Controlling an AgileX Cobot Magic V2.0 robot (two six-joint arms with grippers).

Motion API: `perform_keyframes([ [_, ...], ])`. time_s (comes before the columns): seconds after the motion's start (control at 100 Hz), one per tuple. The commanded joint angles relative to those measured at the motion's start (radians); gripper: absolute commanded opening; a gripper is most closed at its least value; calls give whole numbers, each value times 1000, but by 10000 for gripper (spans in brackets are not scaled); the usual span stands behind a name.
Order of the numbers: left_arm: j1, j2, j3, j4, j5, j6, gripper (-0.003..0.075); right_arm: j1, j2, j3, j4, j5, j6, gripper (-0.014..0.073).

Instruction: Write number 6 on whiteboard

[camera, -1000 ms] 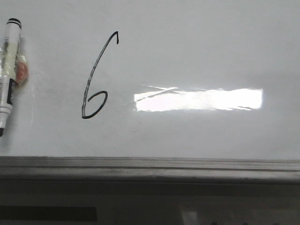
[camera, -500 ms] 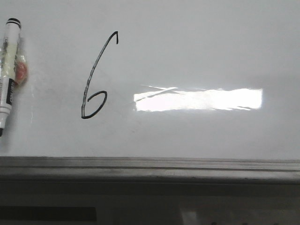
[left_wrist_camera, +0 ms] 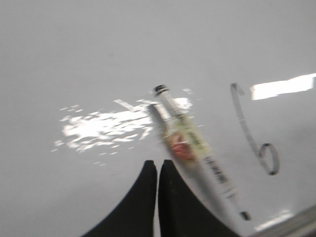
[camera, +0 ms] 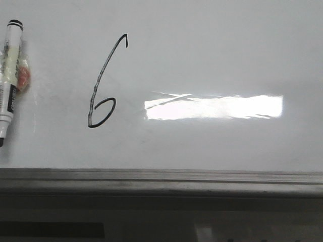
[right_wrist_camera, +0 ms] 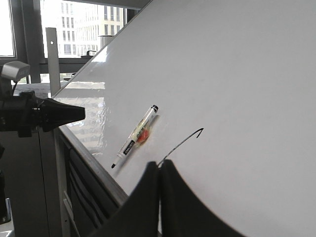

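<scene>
The number 6 (camera: 103, 83) is drawn in thin black marker on the left part of the whiteboard (camera: 212, 50). It also shows in the left wrist view (left_wrist_camera: 254, 133), and partly in the right wrist view (right_wrist_camera: 182, 140), where my fingers hide its loop. A white marker (camera: 10, 75) with its black tip uncapped lies on the board left of the digit, also in the wrist views (left_wrist_camera: 197, 145) (right_wrist_camera: 134, 137). My left gripper (left_wrist_camera: 157, 165) is shut and empty, above the board beside the marker. My right gripper (right_wrist_camera: 159, 167) is shut and empty, held off the board.
A grey metal strip (camera: 161, 177) edges the board's near side, with a dark ledge (camera: 161, 201) below. A bright rectangular glare (camera: 214, 107) lies right of the digit. The left arm (right_wrist_camera: 39, 114) shows off the board's edge in the right wrist view.
</scene>
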Motion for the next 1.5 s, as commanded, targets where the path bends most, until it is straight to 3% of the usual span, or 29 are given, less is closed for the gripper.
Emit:
perform_keyframes([
  [0.0, 141, -14, -9, 16, -102, -8, -20, -5, 9, -25, -11, -71, -10, -64],
  [0.11, 298, -17, 20, 102, -140, -31, -20, -5, 9, -25, -11, -71, -10, -64],
  [0.21, 387, -29, 82, 137, -203, -221, -20, -5, 9, -25, -11, -71, -10, -64],
  [0.29, 414, -29, 76, 193, -109, -295, -20, -5, 9, -25, -11, -69, -10, -64],
  [0.51, 416, -29, 78, 199, 145, -290, -20, -5, 9, -25, -11, -69, -10, -64],
  [1.3, 416, -27, 76, 199, 140, -290, -20, -6, 9, -25, -11, -67, -10, -64],
  [1.49, 416, -27, 76, 199, 140, -290, -20, -144, 9, -25, -11, -64, -10, -64],
])
